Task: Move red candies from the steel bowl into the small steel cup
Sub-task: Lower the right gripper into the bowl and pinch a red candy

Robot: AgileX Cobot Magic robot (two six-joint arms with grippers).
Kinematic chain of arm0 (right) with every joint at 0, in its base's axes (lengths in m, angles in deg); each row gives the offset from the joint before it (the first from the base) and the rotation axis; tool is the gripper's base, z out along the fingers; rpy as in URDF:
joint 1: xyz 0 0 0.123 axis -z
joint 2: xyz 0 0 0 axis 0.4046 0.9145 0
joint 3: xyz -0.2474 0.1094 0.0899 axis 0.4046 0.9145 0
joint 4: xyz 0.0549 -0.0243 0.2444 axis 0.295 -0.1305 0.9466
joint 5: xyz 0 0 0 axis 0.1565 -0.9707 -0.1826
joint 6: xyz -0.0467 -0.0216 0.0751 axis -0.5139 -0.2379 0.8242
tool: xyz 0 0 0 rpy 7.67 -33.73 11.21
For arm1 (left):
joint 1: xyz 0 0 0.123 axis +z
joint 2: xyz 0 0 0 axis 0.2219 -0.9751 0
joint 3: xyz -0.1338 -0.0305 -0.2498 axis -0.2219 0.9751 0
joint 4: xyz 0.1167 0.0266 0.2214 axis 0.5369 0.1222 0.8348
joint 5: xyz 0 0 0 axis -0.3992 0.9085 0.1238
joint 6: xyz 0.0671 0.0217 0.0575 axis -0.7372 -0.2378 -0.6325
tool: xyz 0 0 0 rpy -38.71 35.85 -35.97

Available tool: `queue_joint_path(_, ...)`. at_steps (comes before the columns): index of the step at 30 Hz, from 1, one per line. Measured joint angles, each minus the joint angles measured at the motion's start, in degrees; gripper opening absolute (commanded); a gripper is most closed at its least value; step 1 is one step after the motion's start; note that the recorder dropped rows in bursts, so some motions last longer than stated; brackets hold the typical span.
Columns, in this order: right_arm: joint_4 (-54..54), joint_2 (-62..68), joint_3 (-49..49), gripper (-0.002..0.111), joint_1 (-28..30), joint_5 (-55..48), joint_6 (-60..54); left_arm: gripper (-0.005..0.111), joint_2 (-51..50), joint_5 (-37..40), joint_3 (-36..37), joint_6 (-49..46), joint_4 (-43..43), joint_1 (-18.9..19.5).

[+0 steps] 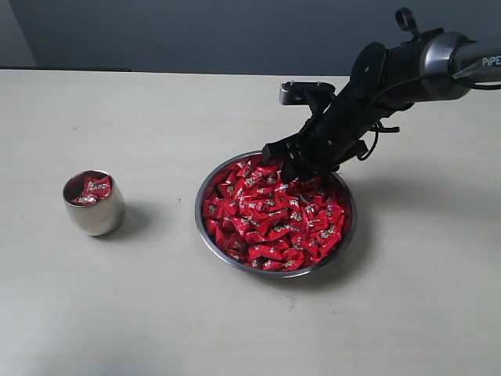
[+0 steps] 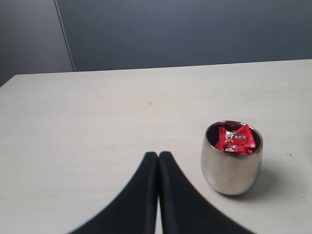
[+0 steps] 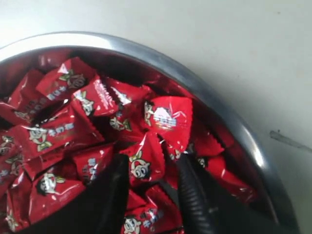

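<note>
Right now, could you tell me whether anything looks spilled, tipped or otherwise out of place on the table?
Nothing stands out. The small steel cup stands upright with a few red candies inside, the rest lie within the steel bowl, and none lie loose on the table. The right gripper is closing over the candies in the bowl.

A robotics lab or test station is indicated. A bare pale tabletop [image 1: 156,313] is backed at 12 o'clock by a plain grey-blue wall [image 1: 156,35]. A black robot arm [image 1: 391,74] is seen at 2 o'clock above a steel bowl [image 1: 270,273] of red candies [image 1: 270,223], and a small steel cup [image 1: 94,218] is set at 9 o'clock.
</note>
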Motion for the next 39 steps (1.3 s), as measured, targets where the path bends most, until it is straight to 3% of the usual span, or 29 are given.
queue_joint_path(22,-7.75,-1.16,-2.10,0.034,0.00,-3.12,5.09,0.000,0.00,0.00,0.00,0.00,0.00,0.00)
queue_joint_path(39,-6.18,-0.20,-2.10,0.034,0.04,-1.79,5.26,0.000,0.00,0.00,0.00,0.00,0.00,0.00)
